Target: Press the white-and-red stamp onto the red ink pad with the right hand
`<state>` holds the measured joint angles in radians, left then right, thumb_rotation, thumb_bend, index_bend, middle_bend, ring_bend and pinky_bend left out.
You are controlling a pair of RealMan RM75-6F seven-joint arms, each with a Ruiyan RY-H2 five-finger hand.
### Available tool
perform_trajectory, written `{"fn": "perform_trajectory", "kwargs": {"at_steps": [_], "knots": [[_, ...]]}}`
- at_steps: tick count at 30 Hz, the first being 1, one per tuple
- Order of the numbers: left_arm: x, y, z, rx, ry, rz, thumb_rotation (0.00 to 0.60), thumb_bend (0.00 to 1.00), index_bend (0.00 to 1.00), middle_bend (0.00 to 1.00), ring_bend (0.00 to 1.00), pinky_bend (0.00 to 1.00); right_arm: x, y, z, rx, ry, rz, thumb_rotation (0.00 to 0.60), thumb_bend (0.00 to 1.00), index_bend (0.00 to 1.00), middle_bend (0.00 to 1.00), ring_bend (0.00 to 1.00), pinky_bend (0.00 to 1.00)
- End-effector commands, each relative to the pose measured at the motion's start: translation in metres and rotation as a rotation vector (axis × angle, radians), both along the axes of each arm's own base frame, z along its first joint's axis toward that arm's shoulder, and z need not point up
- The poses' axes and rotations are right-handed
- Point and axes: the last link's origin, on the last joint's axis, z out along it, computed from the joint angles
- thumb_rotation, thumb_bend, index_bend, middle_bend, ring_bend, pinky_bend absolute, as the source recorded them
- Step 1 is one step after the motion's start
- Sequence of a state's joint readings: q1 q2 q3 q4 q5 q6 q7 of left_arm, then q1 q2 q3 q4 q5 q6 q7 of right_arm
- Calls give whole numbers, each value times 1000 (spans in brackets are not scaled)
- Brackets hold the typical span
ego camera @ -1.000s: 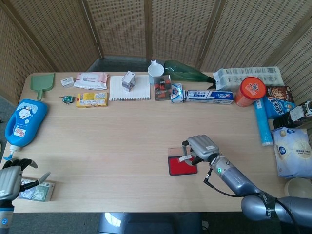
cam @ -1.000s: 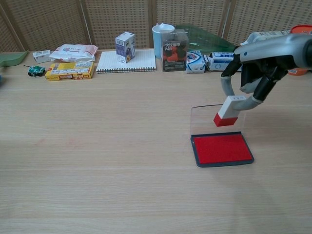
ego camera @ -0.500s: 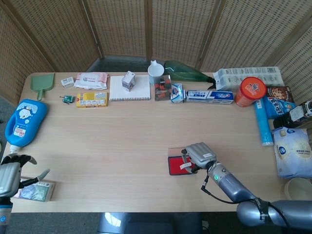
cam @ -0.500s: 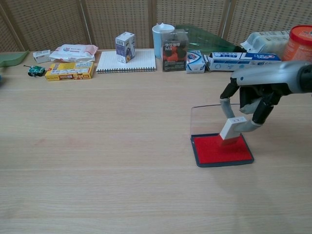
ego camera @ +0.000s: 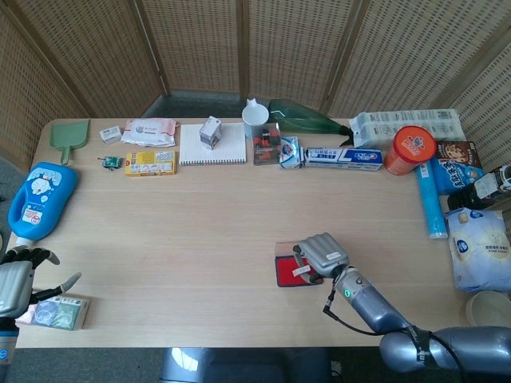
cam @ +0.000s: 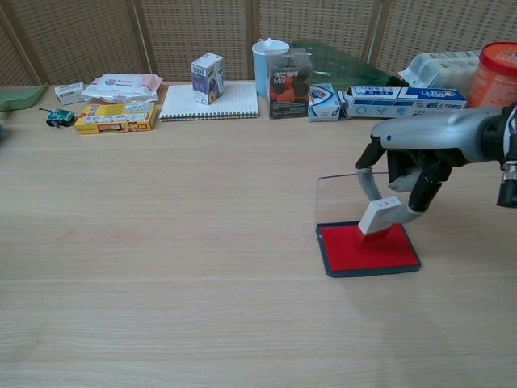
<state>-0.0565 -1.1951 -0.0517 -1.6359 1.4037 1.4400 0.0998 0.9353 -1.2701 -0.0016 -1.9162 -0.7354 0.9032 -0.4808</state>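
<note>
**Stamp coming down toward the ink pad**

On the long pale wooden table [cam: 161, 267], the right hand [cam: 408, 174] reaches over the flat red ink pad in its dark tray [cam: 367, 250], whose clear lid stands open behind it. Its fingers are closed around the small white-and-red block stamp [cam: 378, 216], which is tilted with its lower end still above the pad. The left hand [ego camera: 17, 279] sits at the table's near left corner, fingers apparently spread and holding nothing.
</note>
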Motion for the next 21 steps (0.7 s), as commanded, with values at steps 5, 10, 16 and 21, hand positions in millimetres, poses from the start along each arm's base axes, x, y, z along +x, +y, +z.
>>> {"fn": "perform_trajectory", "kwargs": {"at_steps": [5,10,16,21], "knots": [[-2,-2,0,-4,0,7,181,116,459,413,325,182,1,2,-6,3,12,11,600,426,712,1000,1000,1000],[-3,-3,0,-6,-1,11,188,116,459,410,325,182,1,4,-11,12,14,11,600,426,712,1000,1000,1000],[-4,-4,0,-6,-3,16,183,116,459,409,324,182,0,5,-15,13,24,17,600,426,715,1000,1000,1000],[-6,-6,-1,-7,-5,20,186,116,459,409,323,182,-2,7,-18,16,38,22,600,427,715,1000,1000,1000]]}}
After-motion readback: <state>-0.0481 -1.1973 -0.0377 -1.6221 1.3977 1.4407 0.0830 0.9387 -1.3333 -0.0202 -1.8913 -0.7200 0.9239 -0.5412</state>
